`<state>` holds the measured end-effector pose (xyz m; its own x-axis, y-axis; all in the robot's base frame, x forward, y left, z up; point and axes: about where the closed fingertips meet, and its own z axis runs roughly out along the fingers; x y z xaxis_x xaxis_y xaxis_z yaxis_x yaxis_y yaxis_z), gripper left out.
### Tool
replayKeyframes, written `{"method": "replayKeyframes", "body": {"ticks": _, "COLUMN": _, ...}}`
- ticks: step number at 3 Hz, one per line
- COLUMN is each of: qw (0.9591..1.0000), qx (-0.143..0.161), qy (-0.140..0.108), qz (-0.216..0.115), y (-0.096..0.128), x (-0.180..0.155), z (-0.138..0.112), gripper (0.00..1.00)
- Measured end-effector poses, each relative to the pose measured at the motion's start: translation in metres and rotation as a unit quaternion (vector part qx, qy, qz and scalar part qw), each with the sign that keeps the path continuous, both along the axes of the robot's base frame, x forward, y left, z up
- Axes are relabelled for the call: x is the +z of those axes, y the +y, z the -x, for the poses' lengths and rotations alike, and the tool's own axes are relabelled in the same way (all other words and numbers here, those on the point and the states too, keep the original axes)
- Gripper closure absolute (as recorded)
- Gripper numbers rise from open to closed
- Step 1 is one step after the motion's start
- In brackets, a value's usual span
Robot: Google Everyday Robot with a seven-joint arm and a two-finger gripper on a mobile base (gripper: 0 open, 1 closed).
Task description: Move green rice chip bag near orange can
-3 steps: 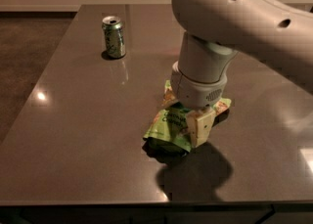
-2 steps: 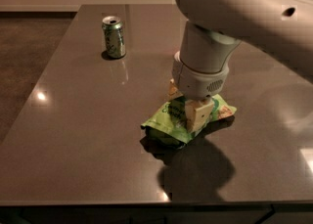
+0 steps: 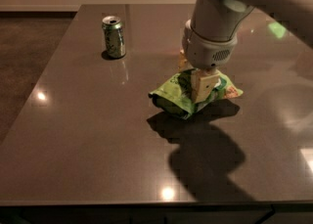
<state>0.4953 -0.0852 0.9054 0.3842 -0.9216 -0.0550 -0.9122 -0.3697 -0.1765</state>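
The green rice chip bag (image 3: 173,97) is a crumpled light-green pouch near the middle of the dark table. It hangs tilted, just above its own shadow. My gripper (image 3: 199,89) comes down from the white arm at the upper right and is shut on the bag's middle; one pale finger (image 3: 204,85) shows across the front of the bag. The orange can is not in view; the arm covers the table right behind the bag.
A green can (image 3: 113,36) stands upright at the back left of the table (image 3: 88,135). The table's left edge borders dark floor, and its front edge runs along the bottom. The arm's shadow falls on the table in front of the bag.
The arm has moved up and a little to the right with the bag in its grip. The bag has lifted off the table and its shadow now shows below it.
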Motion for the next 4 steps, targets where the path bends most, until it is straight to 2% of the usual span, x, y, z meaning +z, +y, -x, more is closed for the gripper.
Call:
{"method": "replayKeyframes", "body": {"ticks": 2, "qw": 0.9985, "qx": -0.055, "qy": -0.002, "qz": -0.005, "y": -0.020, "x": 0.004, "z": -0.072, "gripper": 0.97}}
{"method": "replayKeyframes", "body": {"ticks": 4, "qw": 0.9958, "qx": -0.091, "qy": -0.001, "qz": 0.001, "y": -0.044, "x": -0.001, "z": -0.106, "gripper": 0.51}}
